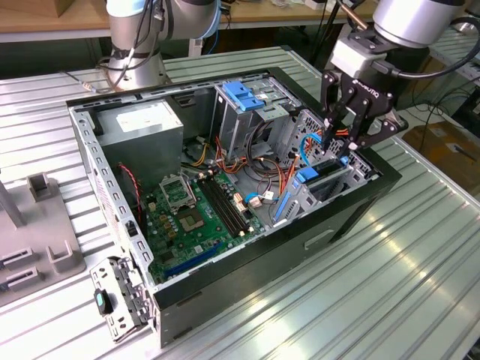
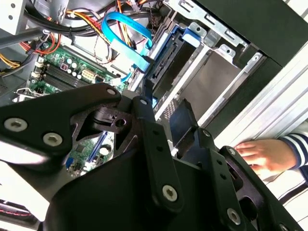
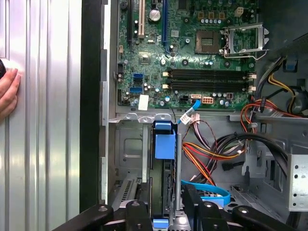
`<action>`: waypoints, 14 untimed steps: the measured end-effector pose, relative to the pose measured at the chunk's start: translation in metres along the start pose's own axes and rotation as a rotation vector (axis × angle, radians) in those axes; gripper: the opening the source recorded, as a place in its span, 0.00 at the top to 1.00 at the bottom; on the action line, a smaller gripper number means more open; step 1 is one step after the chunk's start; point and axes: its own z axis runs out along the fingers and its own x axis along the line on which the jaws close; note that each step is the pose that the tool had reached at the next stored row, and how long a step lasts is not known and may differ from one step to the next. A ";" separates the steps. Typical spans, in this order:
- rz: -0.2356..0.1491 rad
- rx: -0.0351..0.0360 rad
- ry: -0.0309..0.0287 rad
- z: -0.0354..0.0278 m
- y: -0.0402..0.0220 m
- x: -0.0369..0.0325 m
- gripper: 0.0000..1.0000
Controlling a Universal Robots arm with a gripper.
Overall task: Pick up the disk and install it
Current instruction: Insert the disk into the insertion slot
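Blue-framed and standing on edge, the disk [image 3: 164, 144] sits in a slot of the metal drive cage [image 3: 126, 149] at the front of the open computer case [image 1: 337, 217], and the jaws straddle its near end, one at each flat face; whether they press it or stand just free I cannot tell. I judge it stiff, rather heavy and sensitive to shocks, with smooth faces, so a square hold across the two faces near the plastic frame seems safest. A person's hand [image 3: 7, 94] rests on the tabletop [image 1: 390, 285] beside the case.
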 end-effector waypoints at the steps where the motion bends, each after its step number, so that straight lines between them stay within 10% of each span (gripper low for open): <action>1: 0.000 0.0000 0.0000 0.0019 0.0000 -0.0002 0.58; 14: -0.001 0.0003 -0.0003 0.0034 -0.0005 -0.0009 0.58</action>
